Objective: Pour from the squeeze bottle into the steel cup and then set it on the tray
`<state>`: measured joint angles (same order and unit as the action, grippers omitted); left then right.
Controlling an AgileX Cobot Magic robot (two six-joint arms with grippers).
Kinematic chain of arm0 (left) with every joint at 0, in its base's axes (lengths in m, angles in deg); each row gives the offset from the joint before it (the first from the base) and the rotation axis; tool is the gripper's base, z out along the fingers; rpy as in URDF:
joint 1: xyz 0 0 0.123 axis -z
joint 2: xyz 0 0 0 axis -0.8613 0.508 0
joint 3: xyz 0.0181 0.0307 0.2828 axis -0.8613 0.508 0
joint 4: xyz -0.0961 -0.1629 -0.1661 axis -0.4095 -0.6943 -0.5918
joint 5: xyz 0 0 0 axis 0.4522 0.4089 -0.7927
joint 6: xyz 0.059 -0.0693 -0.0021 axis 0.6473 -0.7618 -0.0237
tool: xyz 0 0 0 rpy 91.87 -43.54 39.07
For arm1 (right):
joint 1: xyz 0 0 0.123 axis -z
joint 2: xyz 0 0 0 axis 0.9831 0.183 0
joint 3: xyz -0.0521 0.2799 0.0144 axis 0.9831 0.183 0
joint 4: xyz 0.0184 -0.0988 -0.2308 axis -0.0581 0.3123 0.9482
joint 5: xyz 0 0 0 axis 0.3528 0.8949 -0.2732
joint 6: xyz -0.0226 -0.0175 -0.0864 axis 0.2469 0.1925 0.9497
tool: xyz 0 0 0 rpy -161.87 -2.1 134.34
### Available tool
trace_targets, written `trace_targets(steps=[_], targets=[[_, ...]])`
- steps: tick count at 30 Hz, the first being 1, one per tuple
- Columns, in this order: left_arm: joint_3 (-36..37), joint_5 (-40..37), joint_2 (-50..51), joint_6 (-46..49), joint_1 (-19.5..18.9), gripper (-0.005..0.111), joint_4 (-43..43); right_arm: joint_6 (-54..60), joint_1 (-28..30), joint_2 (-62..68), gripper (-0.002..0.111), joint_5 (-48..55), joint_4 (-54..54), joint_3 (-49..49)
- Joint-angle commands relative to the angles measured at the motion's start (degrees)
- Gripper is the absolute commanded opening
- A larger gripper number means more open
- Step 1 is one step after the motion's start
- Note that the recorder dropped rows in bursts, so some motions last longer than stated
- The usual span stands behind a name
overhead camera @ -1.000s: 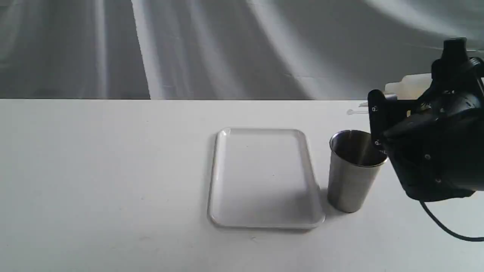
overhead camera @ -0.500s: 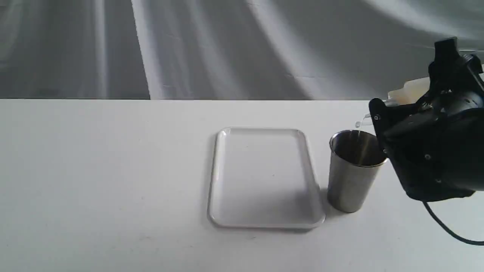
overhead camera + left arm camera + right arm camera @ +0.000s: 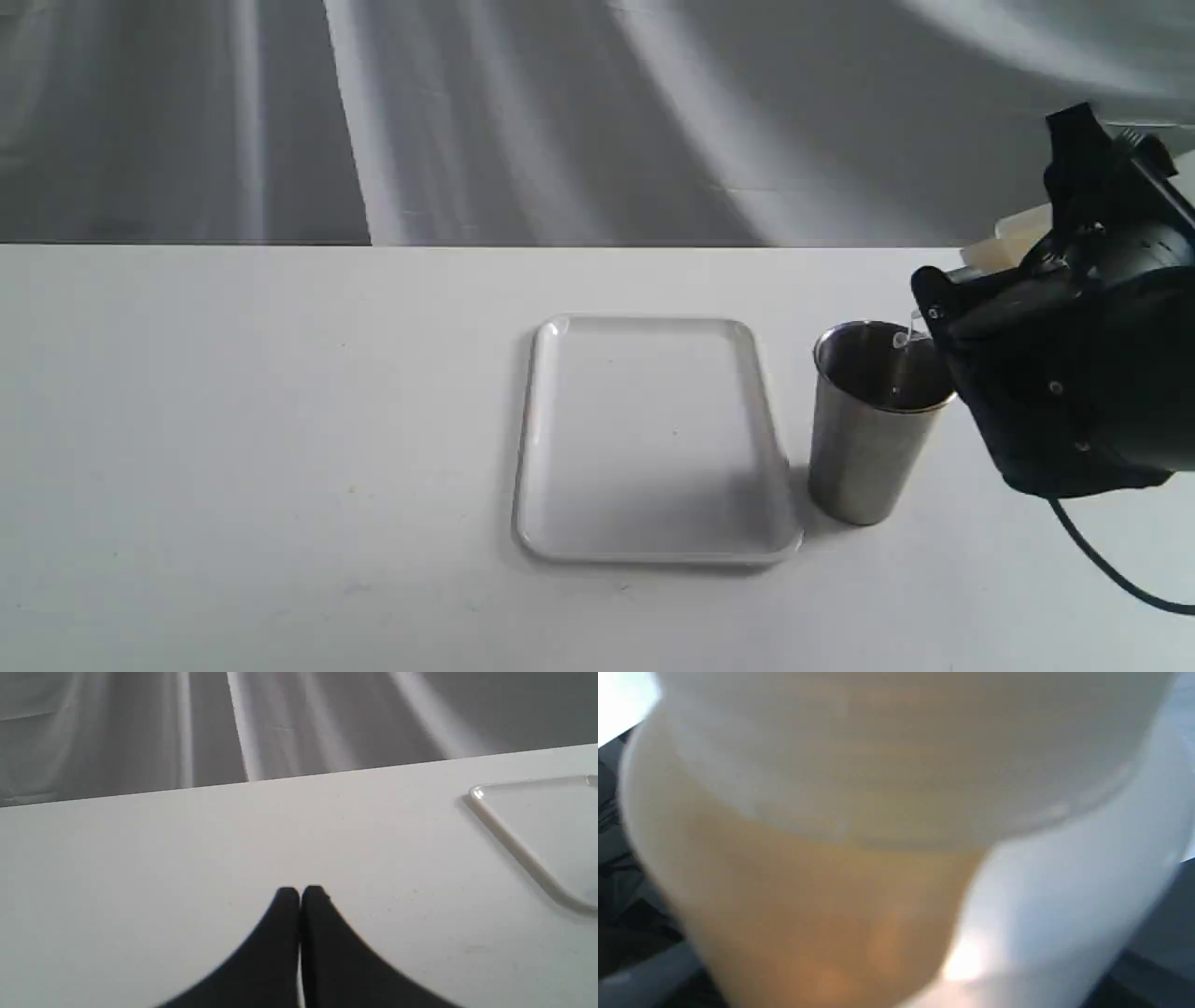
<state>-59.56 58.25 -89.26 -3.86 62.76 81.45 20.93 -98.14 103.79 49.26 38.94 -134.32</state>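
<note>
Now the squeeze bottle (image 3: 1016, 233), clamped in the right gripper (image 3: 962, 289), is tipped further than a second ago, its nozzle (image 3: 904, 336) lowered over the steel cup (image 3: 864, 448) beside the tray (image 3: 653, 557); pouring is judged begun. The left gripper (image 3: 299, 896) is held with fingers together.

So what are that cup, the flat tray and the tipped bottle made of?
The tapered grey metal cup looks like brushed steel: dull sheen, streaky reflections. The flat white rectangular tray seems glossy plastic, its rim catching highlights. The translucent whitish squeeze bottle is probably plastic; amber liquid shows through its wall.
</note>
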Motion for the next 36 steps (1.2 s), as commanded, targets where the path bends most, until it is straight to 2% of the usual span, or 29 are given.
trace_targets(steps=[1,36], targets=[[0.3,0.4,-0.1,-0.2,0.3,0.0,0.0,1.2,-0.1,-0.8,0.016,1.8,1.7,-0.5],[0.3,0.4,-0.1,-0.3,0.3,0.0,0.0,2.8,-0.1,-0.8,0.016,1.8,1.7,-0.5]])
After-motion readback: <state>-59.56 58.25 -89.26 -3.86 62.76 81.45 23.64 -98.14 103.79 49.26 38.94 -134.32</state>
